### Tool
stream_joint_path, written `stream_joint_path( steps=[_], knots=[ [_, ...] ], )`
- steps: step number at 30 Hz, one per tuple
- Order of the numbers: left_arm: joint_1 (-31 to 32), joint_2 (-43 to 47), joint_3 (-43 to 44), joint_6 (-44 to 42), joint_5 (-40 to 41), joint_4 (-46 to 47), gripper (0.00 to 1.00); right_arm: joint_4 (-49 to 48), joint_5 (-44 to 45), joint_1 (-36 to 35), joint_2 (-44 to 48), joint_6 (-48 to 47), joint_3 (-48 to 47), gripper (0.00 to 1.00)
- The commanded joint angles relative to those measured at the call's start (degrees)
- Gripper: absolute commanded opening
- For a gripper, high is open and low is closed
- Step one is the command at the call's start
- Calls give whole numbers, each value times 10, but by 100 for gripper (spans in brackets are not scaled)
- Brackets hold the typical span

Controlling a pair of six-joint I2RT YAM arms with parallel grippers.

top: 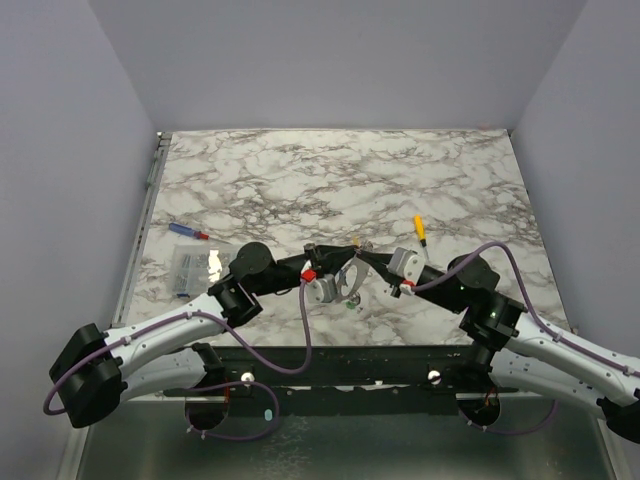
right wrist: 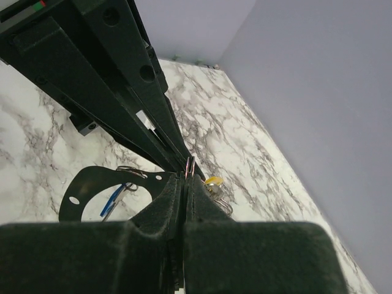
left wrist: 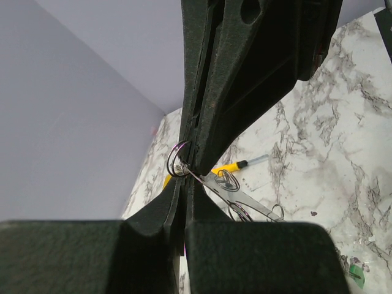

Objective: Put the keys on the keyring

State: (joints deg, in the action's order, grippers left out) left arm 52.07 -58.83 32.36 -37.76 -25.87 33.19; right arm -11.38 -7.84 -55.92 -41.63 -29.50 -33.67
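Both grippers meet above the table's near middle. My left gripper point(top: 346, 263) is shut on the thin silver wire of the keyring point(left wrist: 177, 163). A flat silver tag point(left wrist: 224, 182) with small rings hangs beside it. My right gripper point(top: 368, 258) is shut on the same keyring wire point(right wrist: 190, 165) from the other side. A yellow-headed key point(right wrist: 213, 181) hangs just past its fingertips. A blue piece point(right wrist: 114, 201) shows through the tag's opening. A green-headed key point(top: 350, 305) hangs under the grippers and also shows in the left wrist view point(left wrist: 357, 275).
A yellow-handled slim item point(top: 420, 229) lies right of the grippers. A blue-and-red stick point(top: 188, 231) and a clear packet point(top: 190, 268) lie at the left edge. The marble table point(top: 330, 170) has grey walls on three sides.
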Motion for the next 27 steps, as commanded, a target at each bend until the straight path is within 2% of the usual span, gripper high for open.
stream_joint_path(
  steps=[1,5,9,18,27],
  knots=[
    [4,16,-1,2,-20,-8,11,-48,-19,-2,14,5,-11,1],
    [2,33,0,-10,0,-29,28,-10,-19,-2,29,0,-9,1],
    [-8,47,5,0,-30,-42,36,39,-24,-2,41,-16,-16,1],
    [-39,50,16,30,-146,-43,37,111,-59,-2,35,-58,-37,1],
    [-49,37,20,37,-195,-60,35,100,-70,-2,30,-66,-34,1]
  ],
)
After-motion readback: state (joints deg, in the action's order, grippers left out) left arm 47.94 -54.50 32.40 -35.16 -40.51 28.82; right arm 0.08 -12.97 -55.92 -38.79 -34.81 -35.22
